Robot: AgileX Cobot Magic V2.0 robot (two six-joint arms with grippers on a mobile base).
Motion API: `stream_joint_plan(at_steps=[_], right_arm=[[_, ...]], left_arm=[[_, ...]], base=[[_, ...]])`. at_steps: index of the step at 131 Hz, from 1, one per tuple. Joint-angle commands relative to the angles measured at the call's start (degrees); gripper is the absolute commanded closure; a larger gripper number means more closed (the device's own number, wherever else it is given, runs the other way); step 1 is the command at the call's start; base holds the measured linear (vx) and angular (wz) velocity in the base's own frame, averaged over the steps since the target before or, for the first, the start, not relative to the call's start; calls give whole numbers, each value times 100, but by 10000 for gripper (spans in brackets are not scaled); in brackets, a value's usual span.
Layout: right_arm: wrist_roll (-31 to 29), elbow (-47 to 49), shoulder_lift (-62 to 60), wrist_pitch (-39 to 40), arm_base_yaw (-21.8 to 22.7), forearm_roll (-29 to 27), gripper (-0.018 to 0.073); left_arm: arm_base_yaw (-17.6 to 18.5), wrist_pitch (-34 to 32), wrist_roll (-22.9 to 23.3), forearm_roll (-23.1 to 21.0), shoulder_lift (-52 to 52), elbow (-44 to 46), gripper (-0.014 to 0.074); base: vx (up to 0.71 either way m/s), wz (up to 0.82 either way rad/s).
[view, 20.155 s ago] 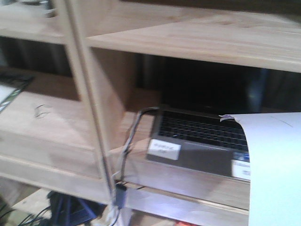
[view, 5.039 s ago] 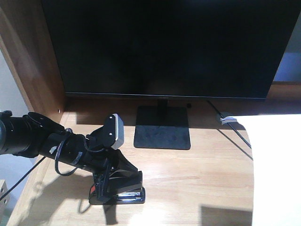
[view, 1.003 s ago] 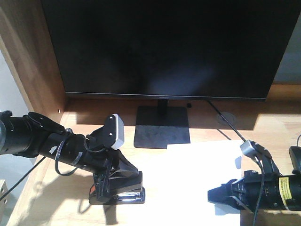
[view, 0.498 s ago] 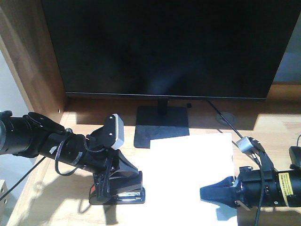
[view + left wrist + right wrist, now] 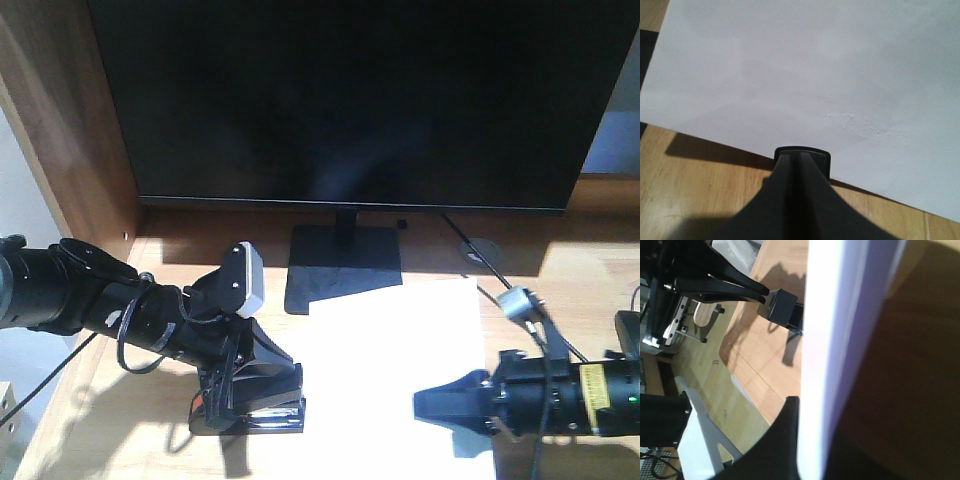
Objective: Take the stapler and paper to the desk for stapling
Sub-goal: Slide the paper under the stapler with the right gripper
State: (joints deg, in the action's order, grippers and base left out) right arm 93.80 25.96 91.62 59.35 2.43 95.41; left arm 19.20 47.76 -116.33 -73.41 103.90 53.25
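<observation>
obstacles: monitor (image 5: 340, 100) and stand (image 5: 345, 268) behind; side panel (image 5: 70, 140) left | free: desk (image 5: 585, 262) right rear

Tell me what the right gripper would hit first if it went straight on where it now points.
Probably the stapler: the right gripper, shut on the paper, points left across the desk at it. The paper's far edge would touch first. Height is hard to judge.
</observation>
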Motion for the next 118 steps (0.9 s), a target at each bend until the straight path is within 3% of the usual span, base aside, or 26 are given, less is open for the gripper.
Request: stream_joint_plan(at_steps=[1,23,66,87,118], right_arm=[[-141,120,64,169,-224,-552,561],[-373,124,322,-140,-434,-974,561],[-426,356,1034,-75,-464,-1156,561],[-426,605,1264,7,-694,-1328,561],[-568,670,1371,-246,-1077,-2094,561]], left_arm=[[26,211,-18,-256,-233,134,603],[26,211,-18,-256,-233,134,603],[26,211,-18,-256,-233,134,603],[26,211,-17,-261,-233,134,603],[26,211,-17,-261,-233,134,603]], base=[[0,0],[0,0],[0,0],[0,0],[0,0]])
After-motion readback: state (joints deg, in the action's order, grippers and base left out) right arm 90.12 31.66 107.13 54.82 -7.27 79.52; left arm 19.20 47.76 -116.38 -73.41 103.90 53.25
